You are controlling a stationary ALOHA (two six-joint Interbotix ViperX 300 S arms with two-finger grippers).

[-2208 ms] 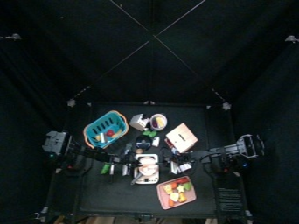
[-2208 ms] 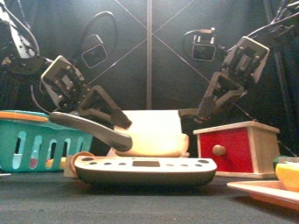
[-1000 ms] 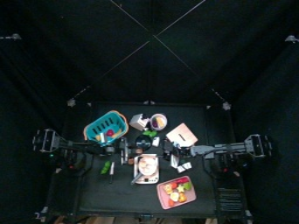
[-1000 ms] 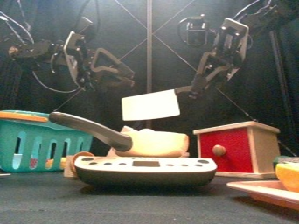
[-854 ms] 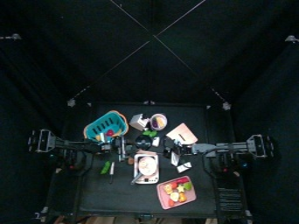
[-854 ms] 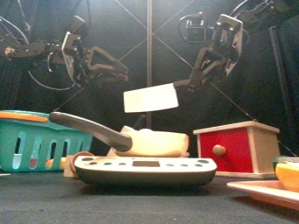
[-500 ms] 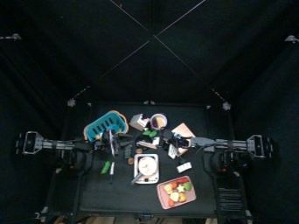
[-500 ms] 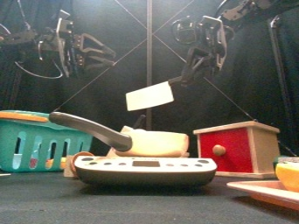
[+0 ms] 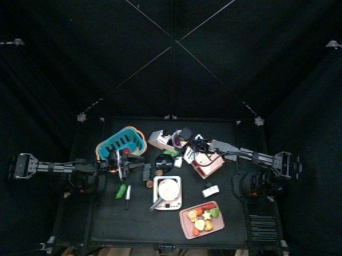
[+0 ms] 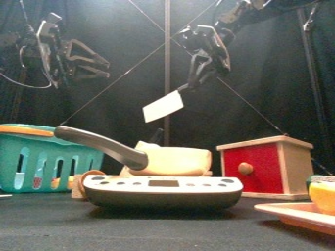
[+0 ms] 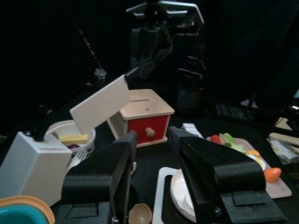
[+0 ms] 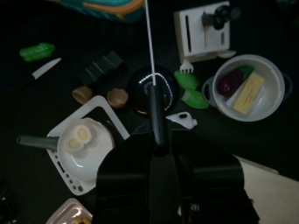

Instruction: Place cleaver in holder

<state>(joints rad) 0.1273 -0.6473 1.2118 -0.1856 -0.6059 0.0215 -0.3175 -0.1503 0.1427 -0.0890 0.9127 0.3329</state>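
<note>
Front view: cleaver (image 10: 163, 106) in right hand (image 10: 193, 84), no legible writing.

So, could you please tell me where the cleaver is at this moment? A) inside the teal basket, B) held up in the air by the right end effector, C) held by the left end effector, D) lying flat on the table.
B: the front view shows the cleaver hanging well above the table, its handle gripped by the right end effector, while the left end effector stands open and empty.

Black table (image 9: 227, 210) bears: teal basket (image 10: 46, 155), toy cooktop with a pan (image 10: 160, 190), red box (image 10: 263, 165), fruit tray (image 9: 202, 219), white holder (image 11: 33, 166).
</note>
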